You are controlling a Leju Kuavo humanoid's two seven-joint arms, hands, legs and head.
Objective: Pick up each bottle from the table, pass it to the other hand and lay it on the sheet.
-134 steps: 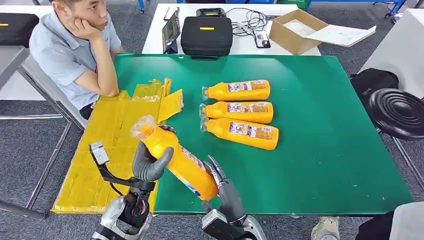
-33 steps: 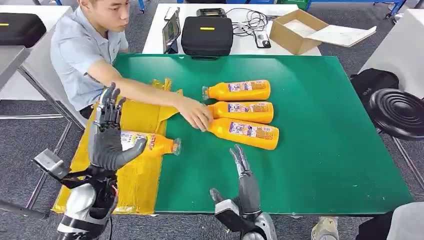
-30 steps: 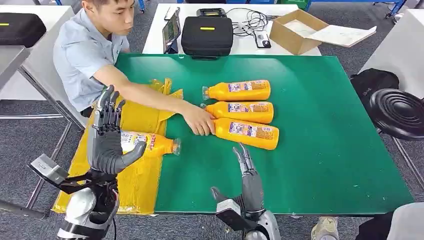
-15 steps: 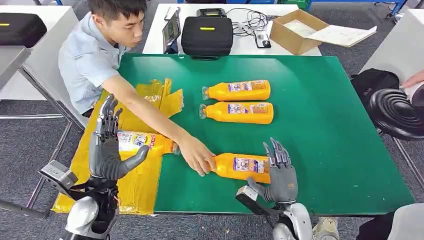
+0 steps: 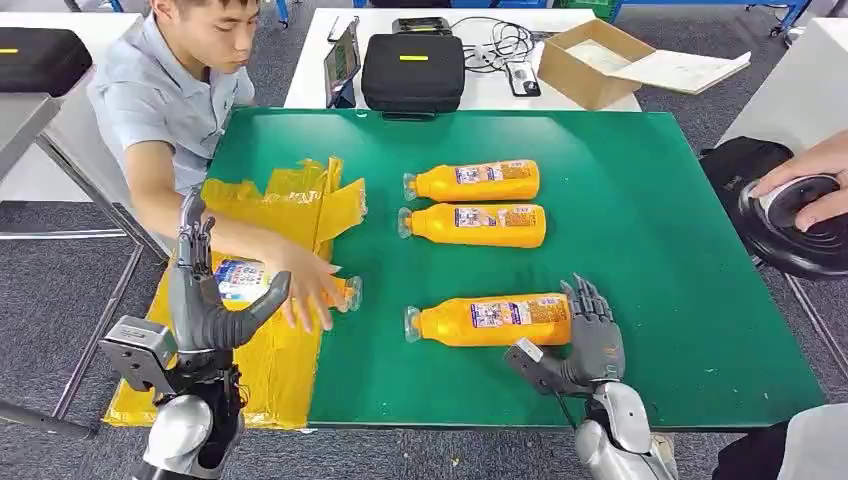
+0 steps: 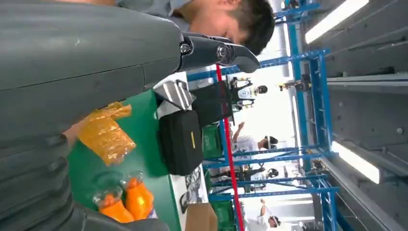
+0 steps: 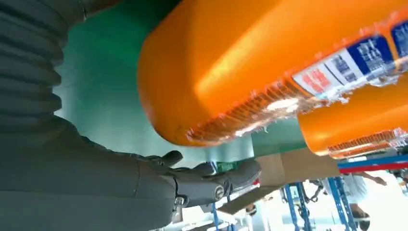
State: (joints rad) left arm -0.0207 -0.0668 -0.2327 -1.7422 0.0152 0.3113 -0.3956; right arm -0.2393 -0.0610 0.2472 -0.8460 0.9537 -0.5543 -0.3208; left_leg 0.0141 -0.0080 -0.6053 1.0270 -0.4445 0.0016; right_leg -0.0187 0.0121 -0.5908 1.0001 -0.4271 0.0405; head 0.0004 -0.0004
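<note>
The near bottle, likely rigid, slick-wrapped and weighty, is best gripped mid-body; the right hand, spread and empty, is seen at its 3 o'clock end.

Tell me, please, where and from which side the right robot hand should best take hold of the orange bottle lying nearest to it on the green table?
Probably around the labelled body of the nearest orange bottle, near its flat base. The bottle lies on its side with its cap end pointing away from the right robot hand, which is already open beside the base. Coming from above and closing across the body suits this; the narrow neck would leave the heavy end hanging.
</note>
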